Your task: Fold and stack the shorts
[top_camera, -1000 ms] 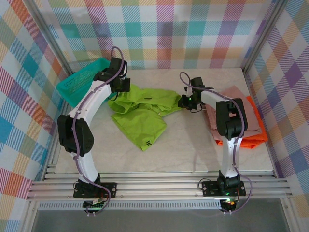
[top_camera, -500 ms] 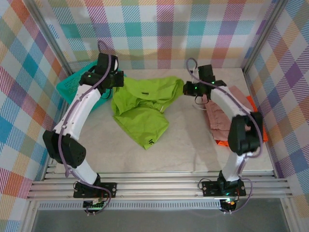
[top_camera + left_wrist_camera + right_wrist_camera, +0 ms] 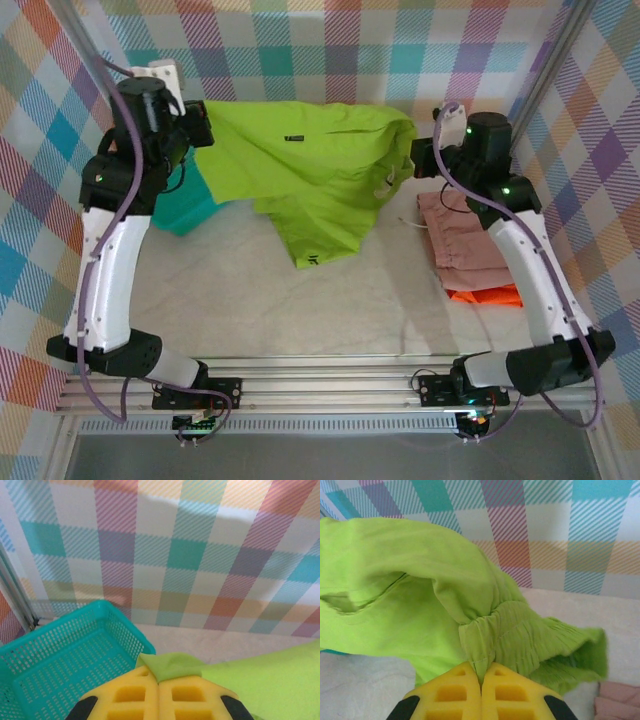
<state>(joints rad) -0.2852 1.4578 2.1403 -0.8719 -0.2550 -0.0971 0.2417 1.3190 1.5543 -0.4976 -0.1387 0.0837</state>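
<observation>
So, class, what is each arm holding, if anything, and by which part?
The lime green shorts, spread between both arms: the left jaws pinch a fabric corner, the right jaws pinch the gathered waistband.

We take this for a robotics lab, a purpose-built test cell rather than a home or shop. Two white-and-black arms, the left arm (image 3: 110,250) and the right arm (image 3: 530,260), are bolted to aluminium rails (image 3: 330,385) at the near edge of a pale counter (image 3: 250,310). Slotted metal posts (image 3: 555,60) frame the cell, and plaid printed sheets (image 3: 330,50) serve as walls on three sides. Purple cables (image 3: 84,300) run along the arms, and a small circuit board (image 3: 195,423) sits under the rails. The left tool (image 3: 158,677) and right tool (image 3: 481,680) carry yellow latticed fingers, filmed from the wrists.
</observation>
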